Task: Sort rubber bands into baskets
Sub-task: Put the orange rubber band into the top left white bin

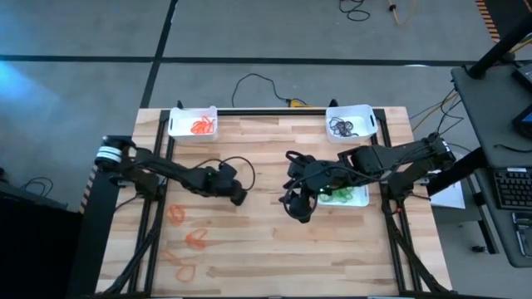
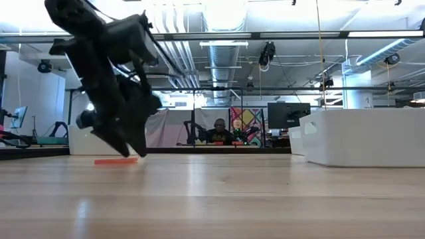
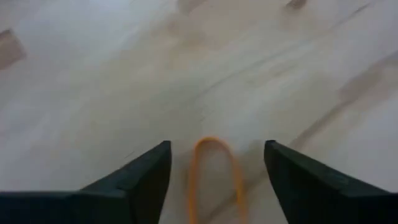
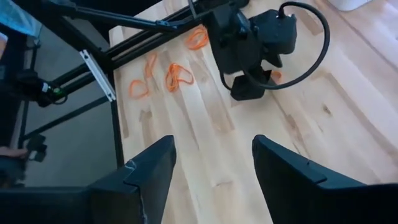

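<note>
An orange rubber band [image 3: 211, 140] lies flat on the wooden table between the open fingers of my left gripper [image 3: 217, 165], which slants down left of the table's middle [image 1: 238, 197]. In the low view the same band [image 2: 116, 160] shows under that gripper [image 2: 129, 151]. My right gripper [image 4: 214, 162] hangs open and empty, high over the table's middle [image 1: 298, 208]. Three white baskets stand on the table: one with orange bands [image 1: 193, 122] at the far left, one with dark bands [image 1: 349, 122] at the far right, one with green bands [image 1: 347, 196] partly under my right arm.
Three more orange bands [image 1: 177, 213] [image 1: 197, 239] [image 1: 184, 267] lie loose near the table's left front. A black cable [image 1: 258, 83] runs along the far edge. Bare wood spreads across the near middle. A person sits in the room beyond the table [image 2: 220, 131].
</note>
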